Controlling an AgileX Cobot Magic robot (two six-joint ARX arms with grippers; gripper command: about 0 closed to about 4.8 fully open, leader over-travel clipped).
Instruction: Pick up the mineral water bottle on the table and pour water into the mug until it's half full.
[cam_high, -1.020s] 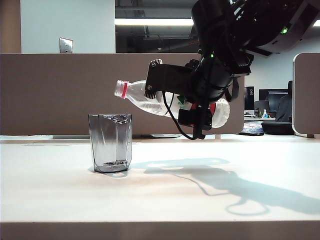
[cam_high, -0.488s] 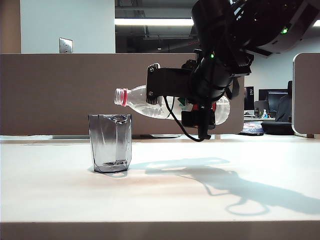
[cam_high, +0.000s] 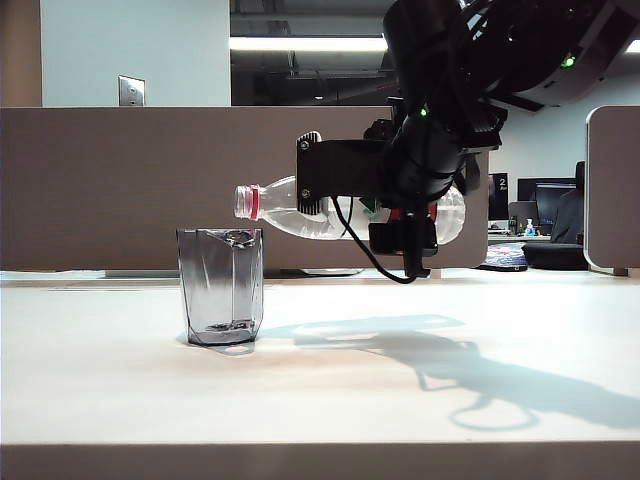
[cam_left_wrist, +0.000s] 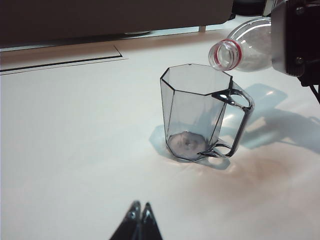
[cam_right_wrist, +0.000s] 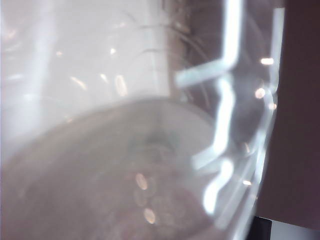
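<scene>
The mineral water bottle (cam_high: 280, 212) lies almost level in the air, uncapped, with my right gripper (cam_high: 312, 180) shut on its body. Its red-ringed mouth (cam_left_wrist: 223, 54) hangs just above the far rim of the mug (cam_left_wrist: 192, 112). The mug (cam_high: 221, 285) is smoky-grey faceted glass with a handle and stands upright on the white table (cam_high: 400, 400). No stream of water shows between mouth and mug. The clear bottle (cam_right_wrist: 125, 150) fills the right wrist view and hides that gripper's fingers. My left gripper (cam_left_wrist: 139, 206) is shut, low over the table on the near side of the mug, holding nothing.
A brown partition (cam_high: 120, 180) runs along the back of the table. A second panel (cam_high: 612, 190) stands at the far right. The right arm's shadow (cam_high: 450, 360) falls on the tabletop right of the mug.
The right wrist has rolled: the bottle went from neck-up to nearly level. Its mouth dropped closer to the mug's rim. The mug and the left gripper stayed put.
</scene>
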